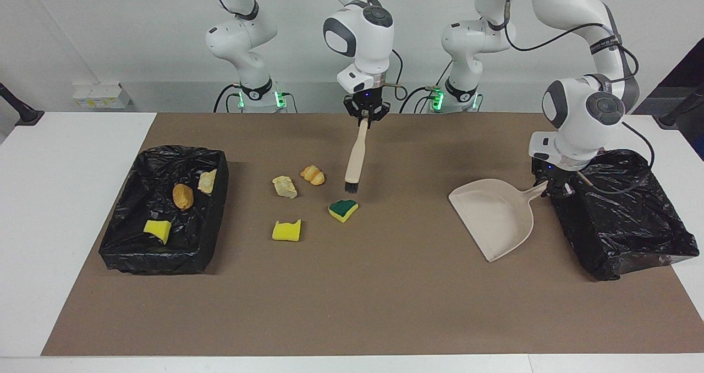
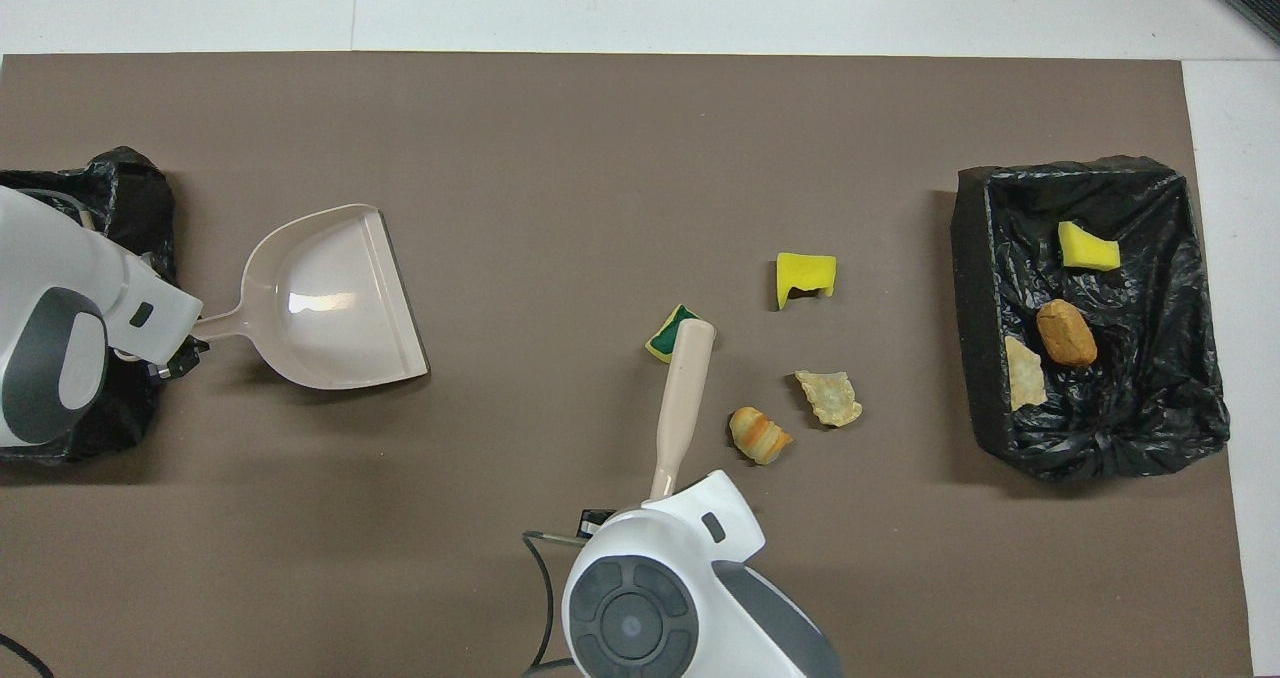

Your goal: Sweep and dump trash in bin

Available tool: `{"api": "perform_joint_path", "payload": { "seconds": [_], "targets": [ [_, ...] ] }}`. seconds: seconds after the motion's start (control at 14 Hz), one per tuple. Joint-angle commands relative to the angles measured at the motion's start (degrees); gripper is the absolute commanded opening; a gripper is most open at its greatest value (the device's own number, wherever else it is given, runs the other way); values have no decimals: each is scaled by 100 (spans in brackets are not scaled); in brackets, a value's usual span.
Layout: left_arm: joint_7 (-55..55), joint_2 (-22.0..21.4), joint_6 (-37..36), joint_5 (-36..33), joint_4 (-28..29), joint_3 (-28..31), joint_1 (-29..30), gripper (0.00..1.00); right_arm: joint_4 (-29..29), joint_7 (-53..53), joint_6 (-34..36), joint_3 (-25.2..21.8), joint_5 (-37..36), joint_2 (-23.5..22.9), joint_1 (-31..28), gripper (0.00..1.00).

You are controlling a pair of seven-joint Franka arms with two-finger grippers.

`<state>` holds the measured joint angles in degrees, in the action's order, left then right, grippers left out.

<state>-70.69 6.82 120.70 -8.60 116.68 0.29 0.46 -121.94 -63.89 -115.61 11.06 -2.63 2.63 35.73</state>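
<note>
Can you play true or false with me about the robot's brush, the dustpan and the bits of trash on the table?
1. The right end effector holds the brush. True.
2. The dustpan has trash in it. False: it is empty.
3. The left end effector is shut on the dustpan's handle, beside the empty black bin. True.
4. All the trash is already in a bin. False: four pieces lie on the brown mat, among them the green-topped sponge; three lie in the other bin.
5. The brush's bristles point up. False: they point down, close to the green-topped sponge.
</note>
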Motion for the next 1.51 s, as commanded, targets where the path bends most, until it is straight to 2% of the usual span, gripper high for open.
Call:
{"api": "perform_joint_path", "payload": {
  "seconds": [0.0, 0.22, 0.5, 0.65, 0.72, 1.08, 1.43],
  "targets": [
    [-59, -110, 209, -125, 180, 41, -292, 0, -810, 43, 4, 54, -71, 517, -337, 0],
    [-59, -102, 305, -125, 180, 15, -677, 0, -1454, 61, -32, 54, -150, 861, -662, 0],
    [46, -146, 332, -116, 215, 24, -1320, 0, -1517, -194, 363, 54, -1063, 914, -926, 0],
    [334, -128, 331, -116, 259, 24, -1626, 0, -1691, -116, 382, 63, -1073, 976, -1198, 0],
    [824, -76, 393, -116, 303, 24, -1872, 0, -1866, 24, 329, 63, -1073, 1063, -1339, 0],
    [1540, -145, 156, -116, 338, 15, -2498, 0, -2158, 1192, 189, 36, -618, 1125, -1946, 0],
    [1593, -207, 112, -107, 408, 6, -2840, 0, -2255, 1721, -303, 54, 225, 889, -1868, 0]
  ]
}}
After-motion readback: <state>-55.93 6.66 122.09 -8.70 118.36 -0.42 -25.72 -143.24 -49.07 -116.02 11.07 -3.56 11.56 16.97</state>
